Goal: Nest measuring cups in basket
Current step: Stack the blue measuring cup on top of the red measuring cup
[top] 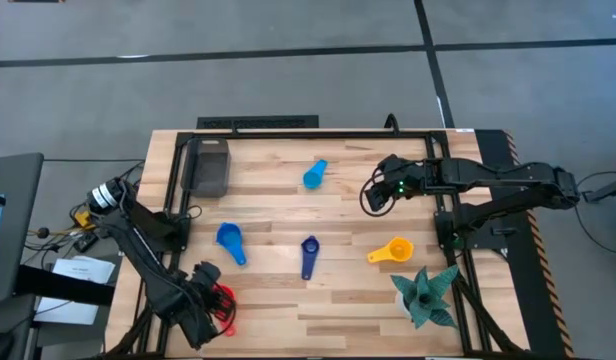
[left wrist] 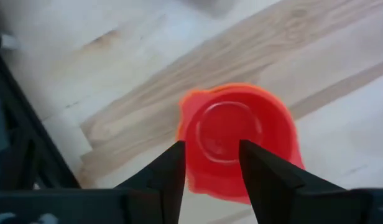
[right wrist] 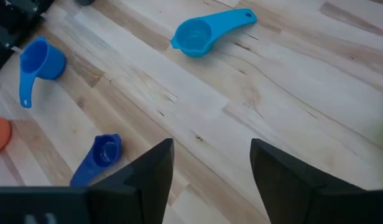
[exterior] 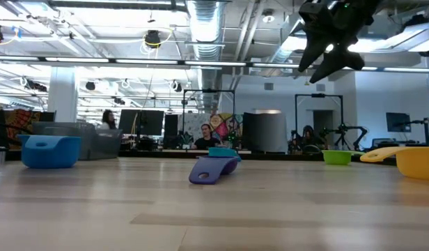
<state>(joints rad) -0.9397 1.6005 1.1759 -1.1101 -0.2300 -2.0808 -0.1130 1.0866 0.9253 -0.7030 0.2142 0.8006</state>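
Red cup [left wrist: 238, 140] at the table's near left corner, mouth up, well below the part-open fingers of the left gripper [top: 216, 305] but not yet pinched. Light blue cup [top: 314, 174] far centre, long axis slanting, handle toward the far right. Blue cup [top: 231, 242] left of centre; dark blue cup [top: 309, 256] mid-table, handle toward the near edge; yellow cup [top: 393, 250] right, handle leftward. Grey basket [top: 210, 166] at far left. Right gripper [top: 376, 192] raised over the far right, fingers spread, empty. Pale wood planks; office desks and seated people beyond.
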